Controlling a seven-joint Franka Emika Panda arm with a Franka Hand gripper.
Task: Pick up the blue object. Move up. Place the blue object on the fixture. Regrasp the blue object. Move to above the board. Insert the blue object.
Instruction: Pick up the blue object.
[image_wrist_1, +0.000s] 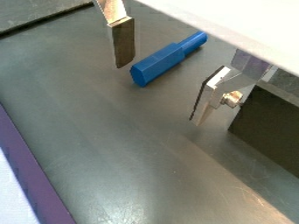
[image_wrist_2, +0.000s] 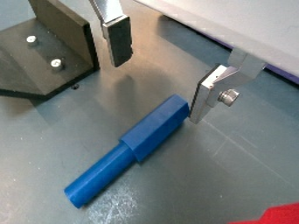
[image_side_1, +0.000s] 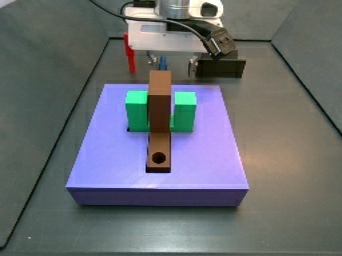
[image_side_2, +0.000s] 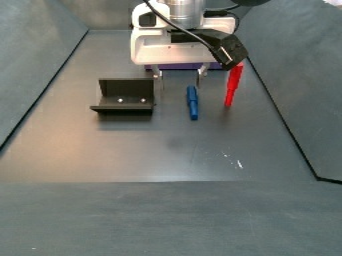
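Gripper: one (image_wrist_2: 163, 70), low over the grey floor (image_wrist_1: 128, 149), above the blue peg; seen from a side view (image_side_2: 181, 70) under the white wrist housing.
Fingers: two flat silver plates with dark pads (image_wrist_1: 122, 44), spread wide, nothing held between them; the peg on the floor below the gap.
Blue peg: one (image_wrist_2: 128, 149), lying flat on the floor, stepped, one half thicker than the other; also in a wrist view (image_wrist_1: 167, 59) and a side view (image_side_2: 191, 102); not touched by either finger.
Red peg: one (image_side_2: 231, 85), standing tilted just beside the blue peg, near the gripper; a red corner visible in a wrist view (image_wrist_2: 274, 214).
Fixture: one (image_side_2: 123, 97), dark, open-fronted, on the floor beside the blue peg, apart from it; two pale screw heads on its base in a wrist view (image_wrist_2: 41, 52).
Board: one purple slab (image_side_1: 187, 165), well apart from the peg.
Green blocks: two (image_side_1: 138, 110), either side of the bar.
Brown bar: one (image_side_1: 159, 125), lengthwise on the board, one round hole near its end.
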